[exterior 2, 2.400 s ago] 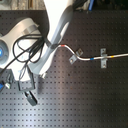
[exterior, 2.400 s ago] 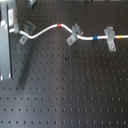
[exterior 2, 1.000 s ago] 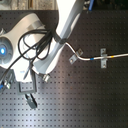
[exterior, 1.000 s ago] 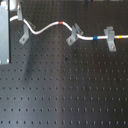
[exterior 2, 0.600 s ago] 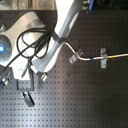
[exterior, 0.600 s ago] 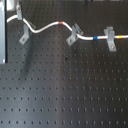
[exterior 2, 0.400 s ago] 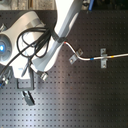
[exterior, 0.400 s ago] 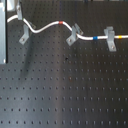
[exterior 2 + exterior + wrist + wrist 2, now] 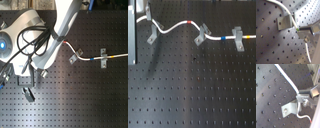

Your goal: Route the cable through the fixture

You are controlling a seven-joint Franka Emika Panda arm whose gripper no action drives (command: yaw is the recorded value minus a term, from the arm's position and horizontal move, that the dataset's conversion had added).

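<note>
The white cable (image 9: pixel 173 27) runs across the back of the black hole board, with a red band (image 9: pixel 189 22), a blue band (image 9: pixel 224 36) and a yellow mark (image 9: pixel 248 36). The fixture (image 9: pixel 150 37), a slanted light-grey clip, stands at the first exterior view's left. In both wrist views my gripper (image 9: pixel 299 30) (image 9: pixel 303 97) is shut on the cable right beside the fixture (image 9: pixel 284 22) (image 9: pixel 289 109). The cable (image 9: pixel 286 10) runs along the clip's edge. Whether it sits in the slot I cannot tell. In the second exterior view the gripper (image 9: pixel 34 72) hangs under the white arm.
Two more grey clips (image 9: pixel 203 34) (image 9: pixel 238 39) hold the cable further to the first exterior view's right. The white arm (image 9: pixel 62 20), its base (image 9: pixel 7 45) and black hoses (image 9: pixel 30 42) fill the second exterior view's upper left. A small black part (image 9: pixel 26 93) fixed to the arm sticks out below the gripper there.
The arm has shifted only a little, holding the cable beside the leftmost clip. Over the last half second it barely moves.
</note>
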